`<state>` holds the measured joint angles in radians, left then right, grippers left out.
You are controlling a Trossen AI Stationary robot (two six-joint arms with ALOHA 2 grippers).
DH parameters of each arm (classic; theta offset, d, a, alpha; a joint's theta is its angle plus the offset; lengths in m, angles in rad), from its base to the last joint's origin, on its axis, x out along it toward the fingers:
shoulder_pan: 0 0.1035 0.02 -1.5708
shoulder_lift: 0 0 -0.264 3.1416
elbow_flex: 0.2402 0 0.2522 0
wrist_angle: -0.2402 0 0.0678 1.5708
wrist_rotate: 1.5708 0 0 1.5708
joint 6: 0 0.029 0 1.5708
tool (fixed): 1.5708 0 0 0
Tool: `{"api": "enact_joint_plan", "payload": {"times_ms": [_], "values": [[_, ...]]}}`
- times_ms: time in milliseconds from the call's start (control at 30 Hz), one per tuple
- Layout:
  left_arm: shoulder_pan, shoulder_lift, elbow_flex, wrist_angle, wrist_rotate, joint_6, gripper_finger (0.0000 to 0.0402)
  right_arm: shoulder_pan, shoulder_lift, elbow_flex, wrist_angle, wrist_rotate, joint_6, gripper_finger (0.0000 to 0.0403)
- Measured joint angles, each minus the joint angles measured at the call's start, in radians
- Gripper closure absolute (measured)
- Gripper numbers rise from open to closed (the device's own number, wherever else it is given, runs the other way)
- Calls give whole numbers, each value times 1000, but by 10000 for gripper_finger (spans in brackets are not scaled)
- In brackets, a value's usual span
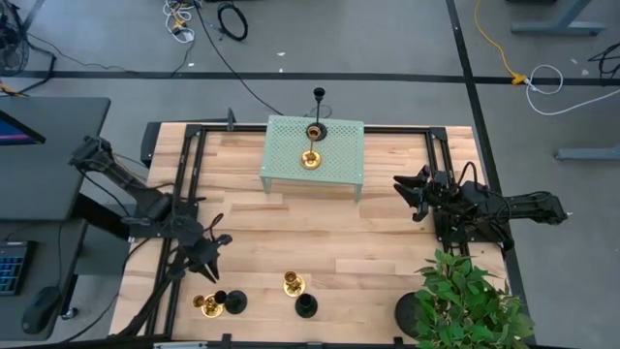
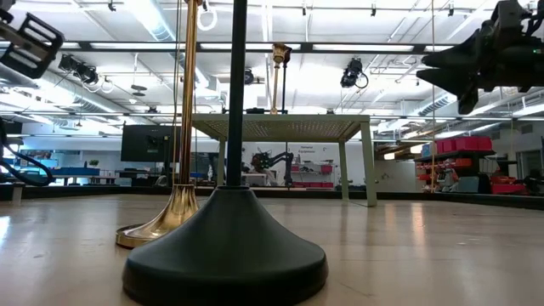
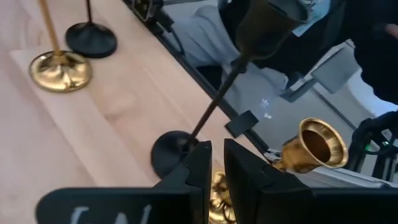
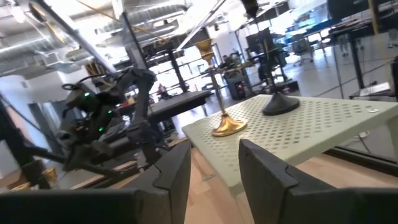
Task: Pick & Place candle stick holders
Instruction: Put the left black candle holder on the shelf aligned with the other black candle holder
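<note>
Your left gripper (image 1: 215, 242) hovers above the black (image 1: 235, 301) and brass candlestick holders (image 1: 206, 305), its claw nearly closed and seemingly empty, while your right gripper (image 1: 412, 194) waits, claw apart.

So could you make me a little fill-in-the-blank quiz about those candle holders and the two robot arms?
1. The pale green perforated metal stand carries ___ candlestick holders.
2. On it, the shiny brass-gold holder stands beside one coloured ___.
3. Near the table's front edge, the left gripper hovers by a pair of holders, with another pair to their right, making ___ holders on the wood.
4. The leafy green plant is nearest the ___ arm.

Missing words: two; black; four; right
</note>
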<state>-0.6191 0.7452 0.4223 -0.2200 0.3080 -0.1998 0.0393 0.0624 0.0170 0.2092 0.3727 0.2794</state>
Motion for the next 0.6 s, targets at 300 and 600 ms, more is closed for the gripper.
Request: {"api": "enact_joint_plan", "payload": {"times_ms": [300, 600], "values": [[-54, 8, -39, 156, -97, 4, 354, 0, 0, 0, 0, 12, 0, 266], [-101, 55, -39, 183, -156, -44, 307, 0, 0, 0, 0, 12, 0, 266]]}}
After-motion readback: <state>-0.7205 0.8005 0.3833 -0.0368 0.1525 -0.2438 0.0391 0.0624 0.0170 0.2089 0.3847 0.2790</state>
